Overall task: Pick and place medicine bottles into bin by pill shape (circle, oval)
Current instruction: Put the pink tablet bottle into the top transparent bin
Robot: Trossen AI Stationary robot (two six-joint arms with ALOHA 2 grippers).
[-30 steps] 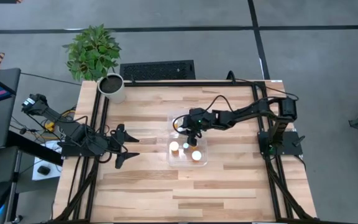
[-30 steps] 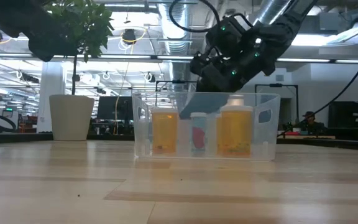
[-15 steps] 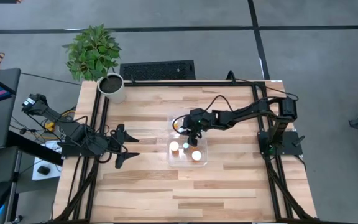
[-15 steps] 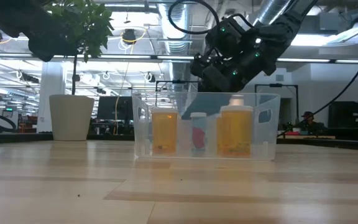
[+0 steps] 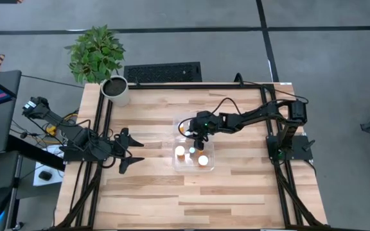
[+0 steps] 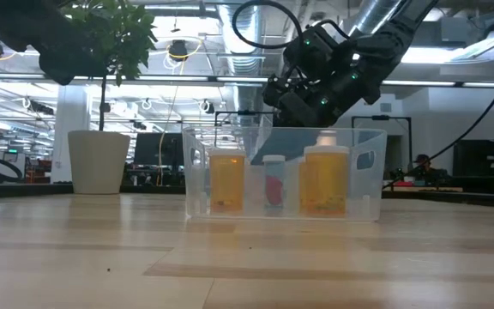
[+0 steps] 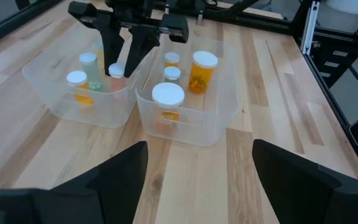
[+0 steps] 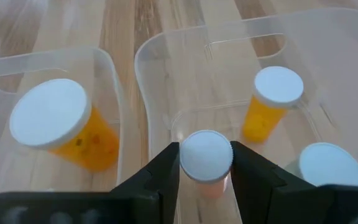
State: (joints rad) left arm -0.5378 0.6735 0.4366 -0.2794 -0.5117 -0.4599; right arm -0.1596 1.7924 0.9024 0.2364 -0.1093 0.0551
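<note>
Two separate clear bins stand side by side mid-table and hold several amber medicine bottles with white caps. My right gripper [image 8: 206, 155] reaches down into the far bin [image 7: 48, 93] and is shut on a small bottle [image 7: 115, 72] with pinkish contents. Two other bottles [image 7: 77, 82] [image 7: 89, 62] stand beside it. The near bin [image 7: 185, 124] holds several more, among them a wide-capped one [image 7: 168, 96]. My left gripper [image 5: 133, 152] is open and empty near the table's left edge, well clear of the bins. My right gripper pinches the small bottle's round white cap [image 8: 206, 144] between its two fingers [image 8: 166, 171], one on each side. The fingers come from above, pointing down into the far bin. The bottle stays upright below them [image 6: 274, 184]; whether its base is on the bin floor I cannot tell.
A white plant pot [image 5: 115, 91] with a green plant stands at the table's far left corner. Bare wooden tabletop [image 5: 153, 192] lies around the bins. The right arm [image 5: 255, 115] stretches in from the right edge over the bins.
</note>
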